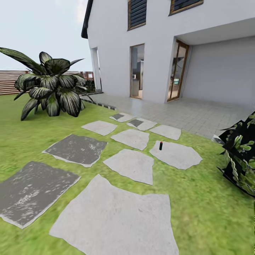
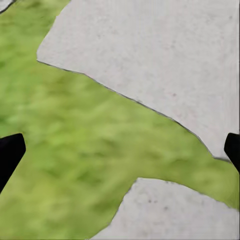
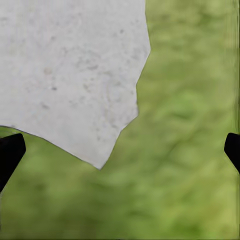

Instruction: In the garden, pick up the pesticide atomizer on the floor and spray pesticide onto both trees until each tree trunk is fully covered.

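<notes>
The pesticide atomizer [image 1: 160,145] is a small dark bottle with a red top, standing upright on a pale stepping stone [image 1: 176,154] ahead and slightly right in the head view. My left gripper [image 2: 120,150] hangs open over grass and stone edges, its black fingertips [image 2: 10,152] at the picture's sides. My right gripper [image 3: 120,150] is open too, above a stone corner and grass, with nothing between its fingertips [image 3: 10,152]. The trees with thick pale trunks are out of view.
Flat stepping stones [image 1: 117,219] cross the lawn [image 1: 21,138] toward a tiled patio [image 1: 198,113] and a white house [image 1: 159,53]. A broad-leaved plant [image 1: 53,88] stands at the left, a leafy bush [image 1: 241,156] at the right. A slatted wooden fence [image 1: 9,82] runs far left.
</notes>
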Motion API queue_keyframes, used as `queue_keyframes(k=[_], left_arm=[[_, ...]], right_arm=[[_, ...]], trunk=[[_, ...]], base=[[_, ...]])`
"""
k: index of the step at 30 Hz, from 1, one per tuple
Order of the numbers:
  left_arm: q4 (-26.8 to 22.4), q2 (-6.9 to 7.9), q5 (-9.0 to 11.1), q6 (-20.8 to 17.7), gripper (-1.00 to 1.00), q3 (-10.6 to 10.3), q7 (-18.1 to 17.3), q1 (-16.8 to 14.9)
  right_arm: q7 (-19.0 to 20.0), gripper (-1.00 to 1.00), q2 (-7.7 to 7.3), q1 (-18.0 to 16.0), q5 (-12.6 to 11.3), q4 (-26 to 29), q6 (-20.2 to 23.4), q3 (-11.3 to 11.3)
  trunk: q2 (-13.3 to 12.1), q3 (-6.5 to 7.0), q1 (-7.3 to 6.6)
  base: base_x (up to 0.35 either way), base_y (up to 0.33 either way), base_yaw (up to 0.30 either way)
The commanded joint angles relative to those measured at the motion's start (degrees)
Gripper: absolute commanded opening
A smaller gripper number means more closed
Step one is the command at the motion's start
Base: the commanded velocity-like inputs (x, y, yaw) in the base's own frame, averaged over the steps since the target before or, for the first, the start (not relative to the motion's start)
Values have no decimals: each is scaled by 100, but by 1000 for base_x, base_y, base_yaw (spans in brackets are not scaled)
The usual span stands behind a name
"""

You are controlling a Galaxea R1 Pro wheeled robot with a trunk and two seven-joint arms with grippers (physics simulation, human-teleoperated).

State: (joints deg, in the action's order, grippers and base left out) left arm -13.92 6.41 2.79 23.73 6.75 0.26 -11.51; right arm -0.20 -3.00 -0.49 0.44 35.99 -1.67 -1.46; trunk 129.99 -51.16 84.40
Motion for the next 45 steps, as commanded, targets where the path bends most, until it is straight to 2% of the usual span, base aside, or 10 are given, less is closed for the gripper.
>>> queue_keyframes(k=[1,12,20,23,31,45], left_arm=[[1,1,28,18,100,-7,1,-2],[0,1,28,26,100,-7,2,-1],[2,1,28,26,100,-7,2,0],[3,-13,49,11,100,11,10,26],[3,-9,58,8,100,15,14,26],[3,1,55,9,100,20,18,26]], right_arm=[[1,100,1,-4,4,-5,-17,-4],[-4,100,1,-4,4,2,-17,-4],[-7,100,-2,-4,9,-4,-26,-4],[-7,100,96,-4,9,-22,-61,-13],[-7,100,99,-4,9,-22,-61,-5],[-7,100,98,-4,9,-13,-61,5]], trunk=[[2,-3,2],[2,18,2],[2,19,2],[2,19,2],[2,19,2],[2,19,2]], base=[[339,0,-269],[339,0,-245],[339,0,-18],[0,0,0],[82,14,0],[293,105,0]])
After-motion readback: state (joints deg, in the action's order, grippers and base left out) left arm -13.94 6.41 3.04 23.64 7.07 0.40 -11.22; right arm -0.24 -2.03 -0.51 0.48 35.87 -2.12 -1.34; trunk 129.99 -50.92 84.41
